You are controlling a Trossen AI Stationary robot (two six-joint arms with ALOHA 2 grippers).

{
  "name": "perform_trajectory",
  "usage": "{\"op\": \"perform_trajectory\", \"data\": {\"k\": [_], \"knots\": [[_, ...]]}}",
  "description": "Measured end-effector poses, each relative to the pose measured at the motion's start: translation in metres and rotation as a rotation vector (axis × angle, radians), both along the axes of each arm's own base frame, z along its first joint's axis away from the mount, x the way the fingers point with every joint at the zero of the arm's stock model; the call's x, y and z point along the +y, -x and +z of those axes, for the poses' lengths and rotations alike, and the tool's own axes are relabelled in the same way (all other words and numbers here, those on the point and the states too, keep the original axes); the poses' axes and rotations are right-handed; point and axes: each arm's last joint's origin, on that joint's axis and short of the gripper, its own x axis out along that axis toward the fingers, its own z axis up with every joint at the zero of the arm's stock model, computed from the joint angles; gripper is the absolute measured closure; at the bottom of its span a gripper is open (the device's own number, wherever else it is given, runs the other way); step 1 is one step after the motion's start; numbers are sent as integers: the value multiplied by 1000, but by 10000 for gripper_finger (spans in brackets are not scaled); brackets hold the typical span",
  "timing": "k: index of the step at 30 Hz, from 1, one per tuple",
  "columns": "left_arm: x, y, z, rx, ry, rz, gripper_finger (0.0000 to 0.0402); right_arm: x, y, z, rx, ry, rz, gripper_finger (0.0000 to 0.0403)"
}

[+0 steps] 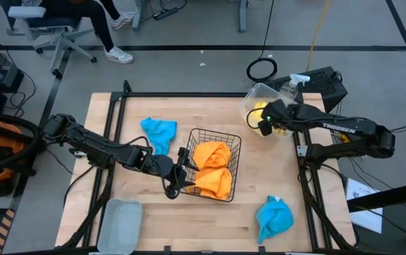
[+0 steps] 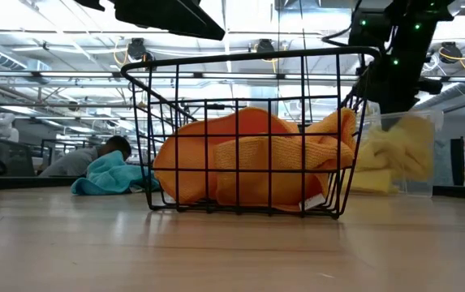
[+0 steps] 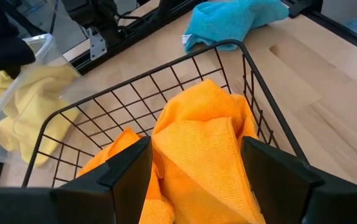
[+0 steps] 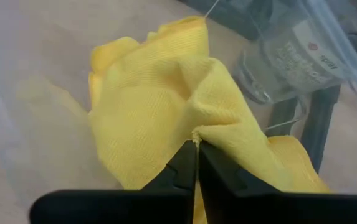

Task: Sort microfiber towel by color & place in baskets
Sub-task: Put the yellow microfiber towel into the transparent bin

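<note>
Yellow towel held in the clear tub

The right end effector (image 4: 195, 163) pinches a yellow towel (image 4: 166, 99) inside the clear tub (image 1: 254, 95). The left end effector (image 3: 194, 168) is open over the black basket (image 1: 225, 134) with two orange towels (image 1: 213, 170).

The high view looks straight down on the whole tabletop (image 1: 210, 219), the low view sits at tabletop level close to the black wire-mesh basket (image 2: 248, 130), and both wrist views look closely forward, the left sharing that basket.
</note>
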Motion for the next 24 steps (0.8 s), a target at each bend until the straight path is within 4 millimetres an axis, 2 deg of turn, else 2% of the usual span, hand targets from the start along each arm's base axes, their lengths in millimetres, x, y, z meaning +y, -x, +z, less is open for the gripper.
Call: {"op": "perform_trajectory", "data": {"k": [4,11,17,21,24], "knots": [[0,0,0,0,0,0,151,-1,-2,12,-28,16,16,363],[0,0,0,1,1,1,151,3,-1,46,-74,4,31,260],[0,1,-2,28,13,13,151,8,2,53,-79,-75,40,188],[0,1,-2,27,14,13,151,9,7,52,-37,-70,-3,177],[0,1,-2,22,15,13,151,5,6,47,1,-35,-33,198]]}}
